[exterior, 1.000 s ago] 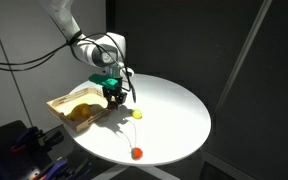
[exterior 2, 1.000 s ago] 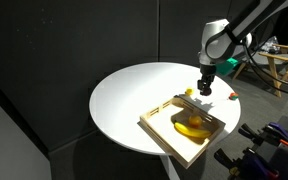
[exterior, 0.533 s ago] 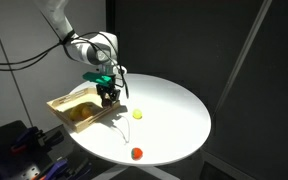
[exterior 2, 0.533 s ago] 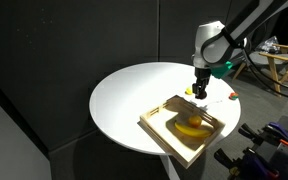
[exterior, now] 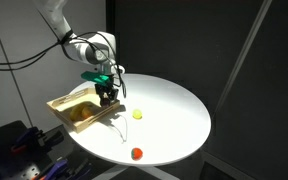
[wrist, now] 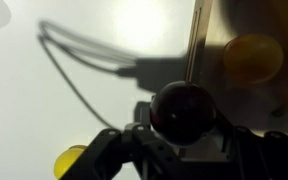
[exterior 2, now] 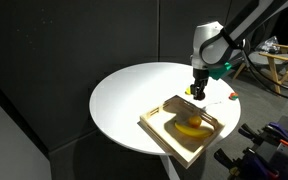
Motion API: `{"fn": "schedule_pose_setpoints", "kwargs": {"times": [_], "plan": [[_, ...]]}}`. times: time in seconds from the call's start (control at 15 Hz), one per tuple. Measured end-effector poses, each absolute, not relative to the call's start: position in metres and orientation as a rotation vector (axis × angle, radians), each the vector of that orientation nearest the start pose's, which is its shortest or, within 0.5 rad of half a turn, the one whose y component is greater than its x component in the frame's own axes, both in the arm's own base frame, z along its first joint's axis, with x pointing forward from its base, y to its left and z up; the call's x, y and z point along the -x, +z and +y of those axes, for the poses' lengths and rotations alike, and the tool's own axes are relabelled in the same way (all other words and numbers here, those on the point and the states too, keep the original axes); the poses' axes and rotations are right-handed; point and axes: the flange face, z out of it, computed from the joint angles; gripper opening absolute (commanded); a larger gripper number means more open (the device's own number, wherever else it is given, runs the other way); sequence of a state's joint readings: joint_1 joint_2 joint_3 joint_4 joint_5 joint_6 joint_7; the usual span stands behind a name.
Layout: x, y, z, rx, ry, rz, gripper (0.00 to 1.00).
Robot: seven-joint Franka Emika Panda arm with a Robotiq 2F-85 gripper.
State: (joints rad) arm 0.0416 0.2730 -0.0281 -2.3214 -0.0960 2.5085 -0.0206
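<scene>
My gripper (exterior: pixel 108 96) is shut on a dark red round fruit (wrist: pixel 184 112), which fills the space between the jaws in the wrist view. It hovers over the near edge of a shallow wooden tray (exterior: pixel 64 104) on the round white table (exterior: pixel 174 105). In an exterior view the gripper (exterior 2: pixel 197 91) hangs above the tray's far corner (exterior 2: pixel 176 102). A yellow fruit (exterior 2: pixel 191 126) lies inside the tray and also shows in the wrist view (wrist: pixel 252 57).
A small yellow piece (exterior: pixel 137 114) lies on the table beside the tray and shows in the wrist view (wrist: pixel 69 160). A small red piece (exterior: pixel 136 153) sits near the table's front edge. Dark curtains surround the table.
The gripper has moved sideways with the dark fruit, from over the bare table to over the tray's edge.
</scene>
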Motion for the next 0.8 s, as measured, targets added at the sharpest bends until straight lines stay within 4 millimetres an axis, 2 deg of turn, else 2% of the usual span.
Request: {"fn": "schedule_pose_setpoints", "kwargs": {"times": [0.53,0.6,0.8], "plan": [[-0.5133,0.2159,0.0073,3.194,0.138,-0.183,0.59],[-0.5133,0.2159,0.0073,3.194,0.138,-0.183,0.34],[-0.5131,0.2149,0.0076,3.194,0.141,-0.184,0.34]]}}
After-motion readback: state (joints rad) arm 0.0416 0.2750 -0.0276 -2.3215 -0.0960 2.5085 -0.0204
